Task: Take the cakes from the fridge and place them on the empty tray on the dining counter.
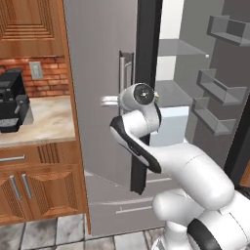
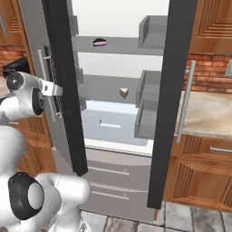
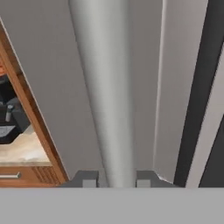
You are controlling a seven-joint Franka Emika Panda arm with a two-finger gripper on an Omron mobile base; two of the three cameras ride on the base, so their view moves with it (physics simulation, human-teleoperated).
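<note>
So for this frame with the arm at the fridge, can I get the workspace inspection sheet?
Surface: grey shelves inside the tall silver-grey double-door fridge, doors apart, interior in view.
Job's things: dark chocolate-brown cake wedge on the upper shelf; white-topped striped cake wedge on the shelf below; neither touched yet.
Clutter: black coffee machine on the beige stone wall counter.
Grippers: two-finger gripper straddles the vertical silver bar handle of the left door; firm contact cannot be told.
Cables: nothing seen.
Surroundings: brown wood cabinets, red brick wall, grey tiled floor.
</note>
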